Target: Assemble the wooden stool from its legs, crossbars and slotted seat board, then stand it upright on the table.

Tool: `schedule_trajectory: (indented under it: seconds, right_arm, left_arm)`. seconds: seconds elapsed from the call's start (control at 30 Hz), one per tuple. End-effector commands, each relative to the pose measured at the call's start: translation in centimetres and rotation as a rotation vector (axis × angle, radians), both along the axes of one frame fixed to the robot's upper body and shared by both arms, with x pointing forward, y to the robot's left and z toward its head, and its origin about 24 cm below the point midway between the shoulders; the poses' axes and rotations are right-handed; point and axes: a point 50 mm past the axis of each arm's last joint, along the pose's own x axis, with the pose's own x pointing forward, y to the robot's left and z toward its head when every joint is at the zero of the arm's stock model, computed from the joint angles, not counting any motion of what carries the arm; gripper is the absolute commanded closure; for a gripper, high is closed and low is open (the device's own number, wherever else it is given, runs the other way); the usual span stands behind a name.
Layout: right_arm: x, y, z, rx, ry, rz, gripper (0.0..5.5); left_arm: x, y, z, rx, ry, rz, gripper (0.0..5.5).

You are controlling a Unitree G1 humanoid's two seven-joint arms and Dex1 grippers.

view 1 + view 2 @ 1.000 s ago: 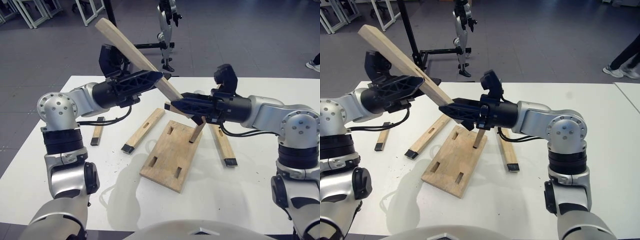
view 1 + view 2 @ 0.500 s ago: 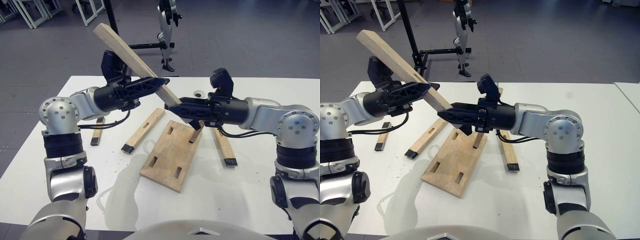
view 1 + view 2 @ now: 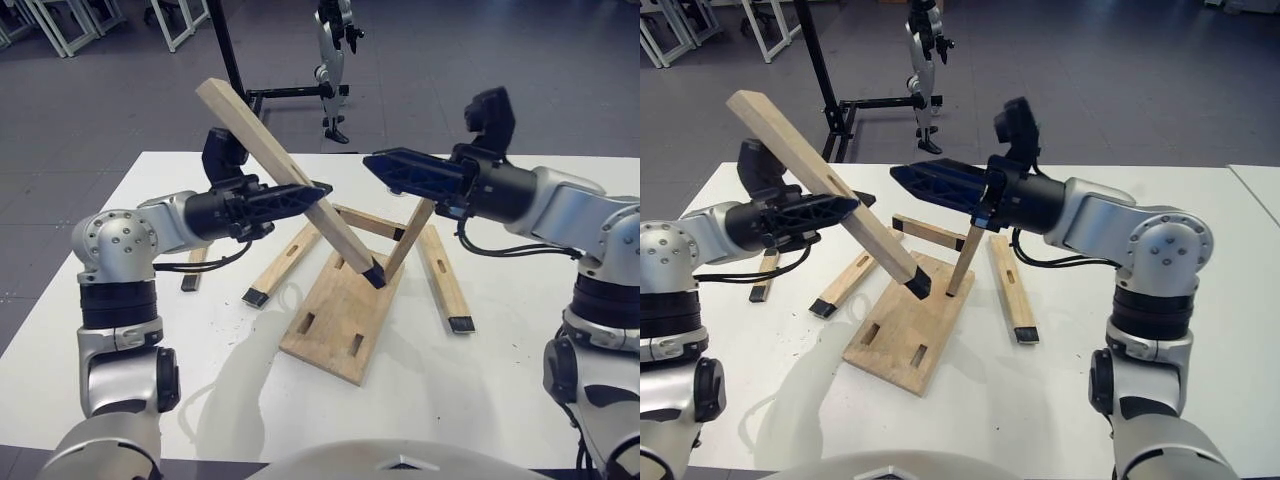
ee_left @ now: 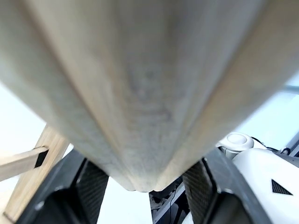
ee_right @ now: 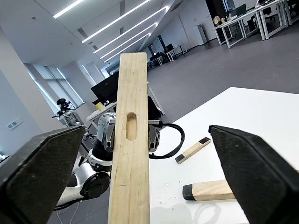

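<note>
My left gripper (image 3: 303,193) is shut on a long wooden leg (image 3: 258,138) that slants down to the right. The leg's black tip (image 3: 375,276) is in the air, well above the slotted seat board (image 3: 330,338), which lies flat mid-table. The left wrist view has the leg (image 4: 140,93) between my fingers (image 4: 88,186). A second leg (image 3: 408,240) stands tilted in the board, with a crossbar (image 3: 362,222) joined to it. My right gripper (image 3: 380,166) hovers open above that crossbar, its fingers (image 5: 42,172) spread wide and holding nothing.
Two more legs lie flat on the white table (image 3: 480,400), one left of the board (image 3: 285,262) and one right of it (image 3: 445,282). A short crossbar (image 3: 192,272) lies farther left. A black stand (image 3: 290,92) is on the floor behind the table.
My left arm has swung the leg down, but its black tip is still well above the seat board. My right gripper has drawn away from the leg's lower end, up and to the right.
</note>
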Motion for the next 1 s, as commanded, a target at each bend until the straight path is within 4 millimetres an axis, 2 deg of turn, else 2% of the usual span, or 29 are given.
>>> schedule_trajectory:
  seconds: [0.03, 0.2, 0.33, 0.43, 0.67, 1.0]
  right_arm:
    - [-3.2, -1.3, -2.2, -0.074, 0.066, 0.087, 0.00]
    - [-6.7, -1.4, -7.6, -0.365, 0.096, 0.127, 0.00]
    - [-7.1, -0.4, -12.8, -0.520, 0.128, 0.169, 0.00]
    - [-7.9, 1.0, -14.9, -0.538, 0.134, 0.269, 0.00]
    - [-7.4, 2.3, -16.1, -0.553, 0.089, 0.317, 0.00]
    - [-7.4, 2.3, -17.5, -0.585, 0.102, 0.340, 0.00]
  left_arm:
    - [0.0, 2.6, 2.2, 0.015, -0.095, 0.061, 3.44]
    - [0.5, 4.1, 4.7, 0.054, -0.252, 0.206, 3.44]
    - [0.7, 3.0, 4.7, 0.072, -0.286, 0.246, 3.44]
    - [0.9, 1.9, 4.4, 0.091, -0.287, 0.230, 3.44]
    - [1.0, 1.4, 4.2, 0.081, -0.280, 0.235, 3.44]
    - [1.3, 0.7, 4.4, 0.086, -0.291, 0.211, 3.44]
